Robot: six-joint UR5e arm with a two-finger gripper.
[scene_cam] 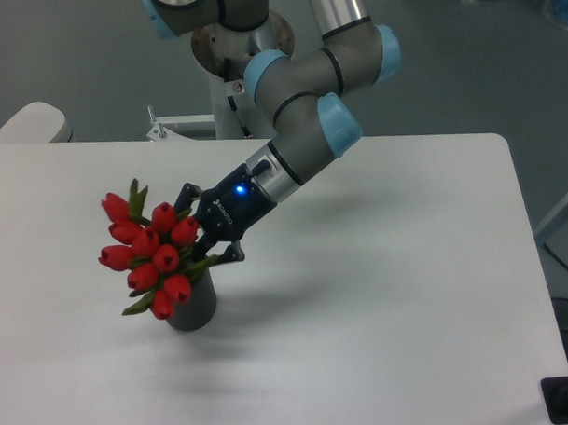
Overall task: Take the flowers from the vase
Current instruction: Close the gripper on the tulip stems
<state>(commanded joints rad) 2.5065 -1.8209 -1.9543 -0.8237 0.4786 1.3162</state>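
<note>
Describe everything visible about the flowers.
The flowers are a bunch of red closed tulip buds with a few green leaves, looking artificial. The bunch leans left, heads fanned out above the dark grey vase, which hides their lower stems. The gripper flanks the bunch from the right, a finger on each side; the buds hide any actual contact.

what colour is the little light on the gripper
Blue, a small glowing dot on the gripper body, clear in the fixed camera view.

Gripper (201,230) at flowers (147,254), left of centre frame.
Fingers straddle the bunch; stems in the vase (195,305) on white table (403,273).
</note>
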